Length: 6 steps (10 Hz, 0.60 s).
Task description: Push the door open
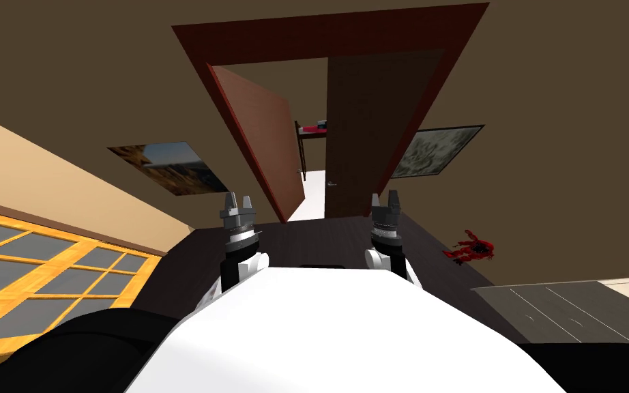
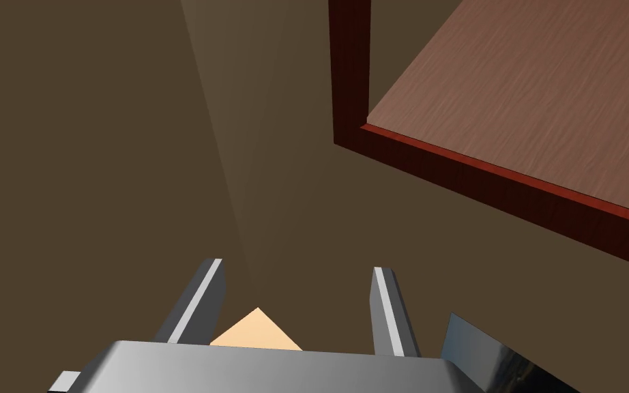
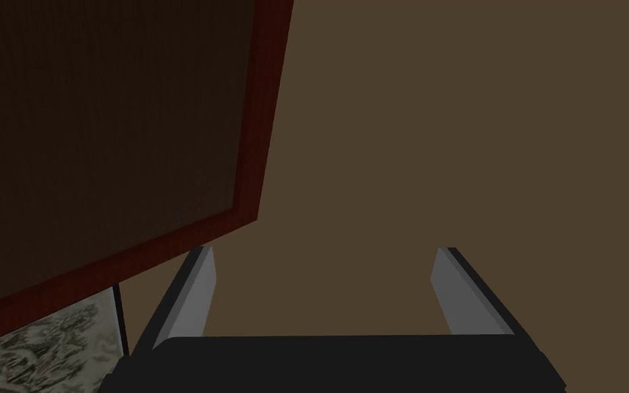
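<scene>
A double door stands ahead in a dark red frame [image 1: 466, 41]. Its left leaf [image 1: 262, 136], reddish brown, is swung away from me and stands ajar. The right leaf [image 1: 368, 129], dark brown, fills its half of the frame, with a small handle [image 1: 332, 183] at its inner edge. My left gripper [image 1: 238, 203] is open, low before the left leaf, clear of it. In the left wrist view the gripper [image 2: 299, 267] faces the brown wall beside the leaf [image 2: 531, 89]. My right gripper [image 1: 385, 200] is open before the right leaf [image 3: 101, 123], its fingers empty [image 3: 327, 252].
Pictures hang on the wall left [image 1: 170, 167] and right [image 1: 436, 151] of the door. An orange-framed window [image 1: 40, 273] runs along the left wall. A red object [image 1: 471, 247] shows against the brown wall at right, near a grey cabinet [image 1: 565, 310]. A shelf [image 1: 312, 129] shows through the gap.
</scene>
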### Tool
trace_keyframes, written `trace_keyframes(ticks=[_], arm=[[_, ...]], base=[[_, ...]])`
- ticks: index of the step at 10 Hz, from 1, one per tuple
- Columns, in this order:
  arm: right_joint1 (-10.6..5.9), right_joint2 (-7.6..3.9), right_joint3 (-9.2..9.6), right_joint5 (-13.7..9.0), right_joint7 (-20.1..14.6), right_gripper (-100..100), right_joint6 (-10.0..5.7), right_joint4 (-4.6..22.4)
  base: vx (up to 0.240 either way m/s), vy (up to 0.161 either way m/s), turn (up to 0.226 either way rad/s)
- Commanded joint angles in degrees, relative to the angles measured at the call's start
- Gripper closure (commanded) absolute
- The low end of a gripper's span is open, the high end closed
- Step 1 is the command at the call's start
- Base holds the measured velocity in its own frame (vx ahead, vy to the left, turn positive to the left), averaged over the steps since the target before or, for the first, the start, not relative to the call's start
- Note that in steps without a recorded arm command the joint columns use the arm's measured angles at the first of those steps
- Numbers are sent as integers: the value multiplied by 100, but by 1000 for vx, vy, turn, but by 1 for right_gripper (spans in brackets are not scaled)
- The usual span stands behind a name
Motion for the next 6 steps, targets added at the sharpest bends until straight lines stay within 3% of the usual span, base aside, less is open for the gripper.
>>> trace_keyframes(ticks=[1,6], arm=[[-105,-34,-15,-44,37,-100,-4,230],[-389,-112,-58,-165,131,-100,-80,936]], base=[[74,-17,44],[84,-19,40]])
